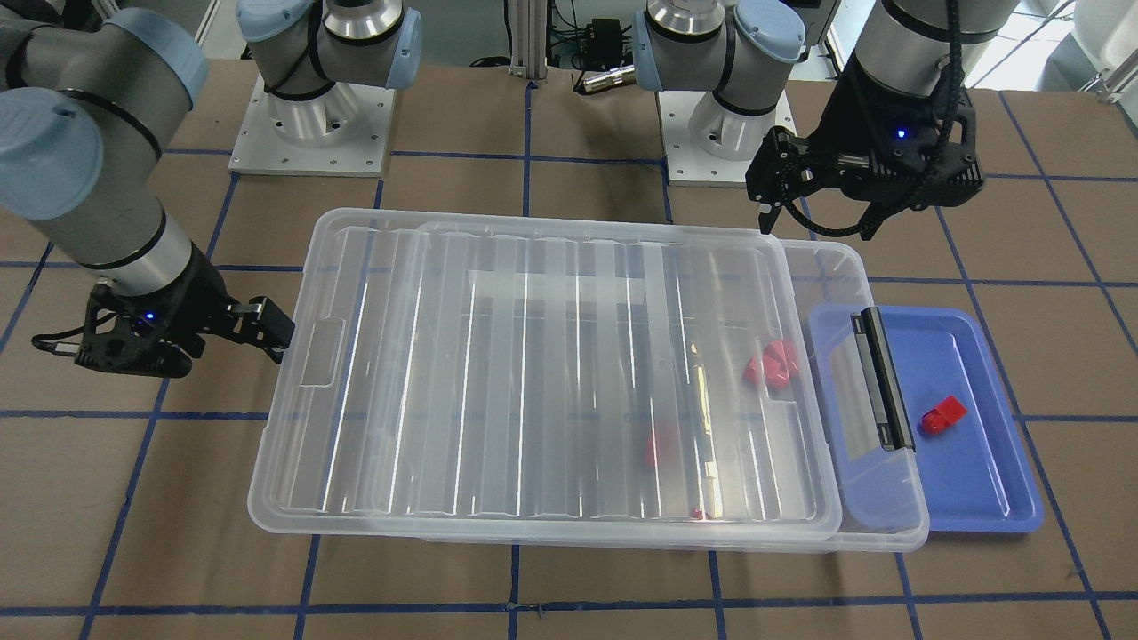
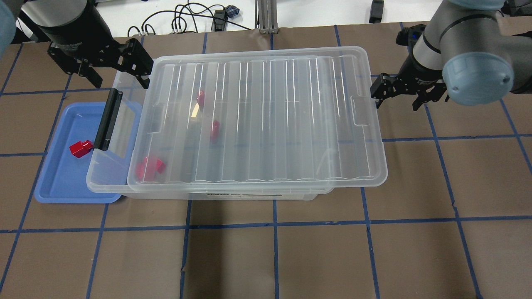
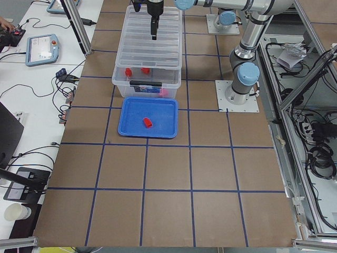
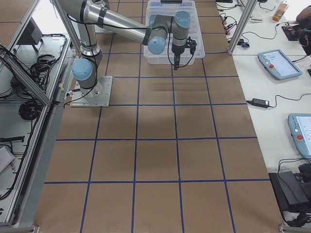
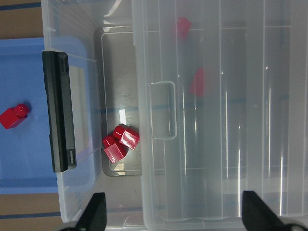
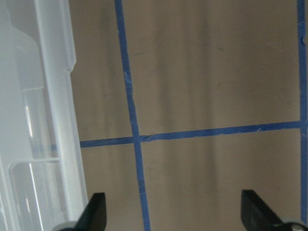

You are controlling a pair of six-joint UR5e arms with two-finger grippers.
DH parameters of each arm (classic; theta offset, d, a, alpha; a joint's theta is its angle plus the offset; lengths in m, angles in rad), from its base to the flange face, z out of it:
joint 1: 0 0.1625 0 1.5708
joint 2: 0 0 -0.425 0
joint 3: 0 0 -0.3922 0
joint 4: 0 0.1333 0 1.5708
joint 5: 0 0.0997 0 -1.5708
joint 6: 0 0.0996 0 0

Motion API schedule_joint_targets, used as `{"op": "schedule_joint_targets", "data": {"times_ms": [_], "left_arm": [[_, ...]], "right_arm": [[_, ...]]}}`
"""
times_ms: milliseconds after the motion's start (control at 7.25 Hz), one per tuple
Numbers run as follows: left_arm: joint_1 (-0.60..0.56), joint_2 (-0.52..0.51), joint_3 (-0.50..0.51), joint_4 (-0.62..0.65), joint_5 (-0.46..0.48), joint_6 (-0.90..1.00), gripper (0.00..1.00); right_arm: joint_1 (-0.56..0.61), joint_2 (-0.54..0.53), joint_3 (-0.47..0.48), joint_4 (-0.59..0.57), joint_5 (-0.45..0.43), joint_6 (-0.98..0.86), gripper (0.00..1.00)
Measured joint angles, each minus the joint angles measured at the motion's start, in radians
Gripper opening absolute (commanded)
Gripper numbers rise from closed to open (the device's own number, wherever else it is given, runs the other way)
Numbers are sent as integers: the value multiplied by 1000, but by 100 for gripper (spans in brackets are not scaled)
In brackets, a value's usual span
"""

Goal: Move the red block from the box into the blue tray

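Observation:
A small red block [image 1: 942, 415] lies in the blue tray [image 1: 978, 480], also in the overhead view [image 2: 80, 148] and the left wrist view [image 5: 14, 116]. The clear box [image 1: 551, 373] stands beside the tray, and its black latch [image 1: 882, 378] end overlaps the tray's rim. Its ribbed lid is slid toward my right arm, so the latch end is uncovered. My left gripper [image 2: 119, 81] is open and empty above the box's latch end. My right gripper [image 2: 395, 101] is open and empty, just off the box's other short end.
A red clump of joined pieces [image 2: 149, 166] lies in the box's uncovered end, and two more red pieces [image 2: 214, 129] lie under the lid. Brown table with blue tape lines [image 2: 274, 249] surrounds the box. The arm bases [image 1: 311, 116] stand behind it.

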Motion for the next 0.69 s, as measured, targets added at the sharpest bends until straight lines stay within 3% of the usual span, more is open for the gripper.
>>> {"op": "schedule_joint_targets", "data": {"times_ms": [690], "left_arm": [[-5, -27, 45, -7, 26, -7, 100]], "right_arm": [[88, 3, -10, -39, -14, 90, 100]]}}
